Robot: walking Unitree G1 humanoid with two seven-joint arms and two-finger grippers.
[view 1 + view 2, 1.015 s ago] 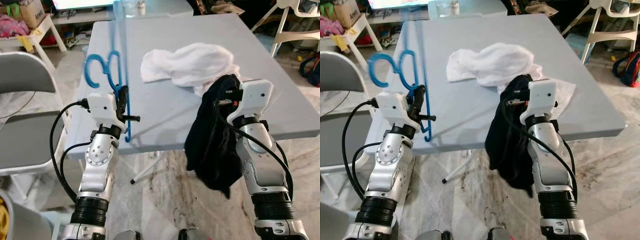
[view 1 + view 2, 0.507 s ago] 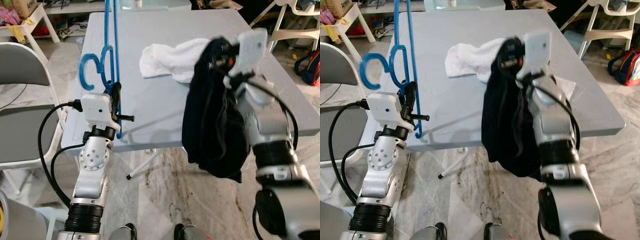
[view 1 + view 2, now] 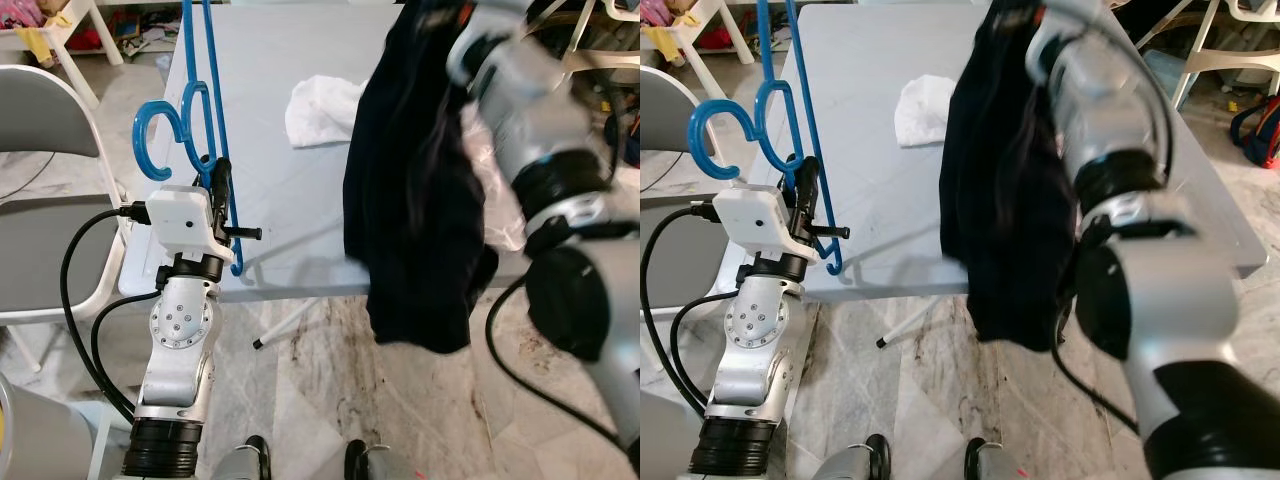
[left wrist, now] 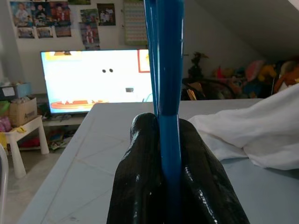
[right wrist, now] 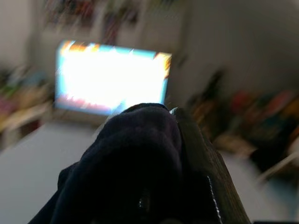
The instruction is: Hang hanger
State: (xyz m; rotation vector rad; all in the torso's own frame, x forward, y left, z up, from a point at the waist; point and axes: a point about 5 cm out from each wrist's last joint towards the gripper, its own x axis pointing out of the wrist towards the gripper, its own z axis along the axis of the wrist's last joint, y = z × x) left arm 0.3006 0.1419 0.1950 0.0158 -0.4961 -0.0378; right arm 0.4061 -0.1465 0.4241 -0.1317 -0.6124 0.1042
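We see the room in even, soft daylight, with the grey table (image 3: 290,190) lit flat and only a faint shadow of the blue hanger (image 3: 205,120) lying on it just beyond the left gripper (image 3: 222,175). Our right arm (image 3: 520,90) and the black cloth (image 3: 415,200) hanging from it are smeared by motion in both eye views, and the right wrist view is blurred in the background, its bright television screen (image 5: 112,77) washed out behind the dark cloth. In the left wrist view the television (image 4: 93,79) glares white past the sharp, glossy fingers (image 4: 140,186), while the white cloth (image 4: 252,135) beside them looks slightly soft.
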